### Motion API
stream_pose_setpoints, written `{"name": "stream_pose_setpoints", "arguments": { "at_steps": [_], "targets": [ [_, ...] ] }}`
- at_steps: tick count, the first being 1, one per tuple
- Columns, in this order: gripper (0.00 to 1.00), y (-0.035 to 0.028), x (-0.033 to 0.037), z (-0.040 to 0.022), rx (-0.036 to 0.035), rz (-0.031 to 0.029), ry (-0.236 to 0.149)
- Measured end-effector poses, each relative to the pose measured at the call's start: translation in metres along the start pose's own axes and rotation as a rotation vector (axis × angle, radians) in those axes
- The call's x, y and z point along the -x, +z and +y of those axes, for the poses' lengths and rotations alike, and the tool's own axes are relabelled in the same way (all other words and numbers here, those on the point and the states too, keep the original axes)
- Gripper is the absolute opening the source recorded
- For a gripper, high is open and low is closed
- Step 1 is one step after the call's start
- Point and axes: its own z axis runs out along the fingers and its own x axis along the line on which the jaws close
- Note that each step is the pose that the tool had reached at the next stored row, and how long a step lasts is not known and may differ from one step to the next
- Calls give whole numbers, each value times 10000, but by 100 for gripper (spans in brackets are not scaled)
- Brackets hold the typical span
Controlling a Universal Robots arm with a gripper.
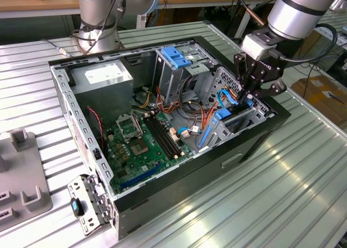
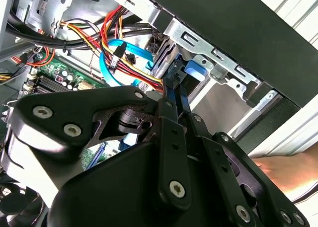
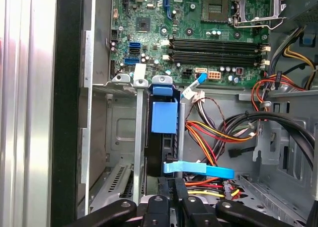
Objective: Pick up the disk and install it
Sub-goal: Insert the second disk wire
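The disk (image 3: pixel 163 132) stands on edge in the drive bay (image 1: pixel 238 120) of the open computer case (image 1: pixel 162 123), near the case's corner at the exterior view's right; in the first wrist view its long axis runs from the claw toward the green motherboard (image 3: pixel 198 23), its blue carrier (image 3: pixel 164 116) edge facing the camera. The claw (image 1: pixel 250 90) reaches down into that bay, and in both wrist views its black fingers (image 2: pixel 171 113) sit narrow, closed on the carrier's thin edge. Red, yellow and blue cables (image 2: pixel 124 53) bunch just beside the bay. The case lies on its side on a ribbed metal desk (image 1: pixel 282 194), with a grey moulded fixture (image 1: pixel 21 172) at the exterior view's left. A second arm base (image 1: pixel 100 20) stands behind the case, and wooden benches (image 1: pixel 32 4) and cardboard boxes (image 1: pixel 322 93) fill the room beyond.
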Motion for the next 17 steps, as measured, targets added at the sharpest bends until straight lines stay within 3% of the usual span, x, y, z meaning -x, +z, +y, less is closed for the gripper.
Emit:
{"name": "stream_pose_setpoints", "arguments": {
  "at_steps": [17],
  "targets": [
    [16,21,-10,1,0,2,87]
  ]
}}
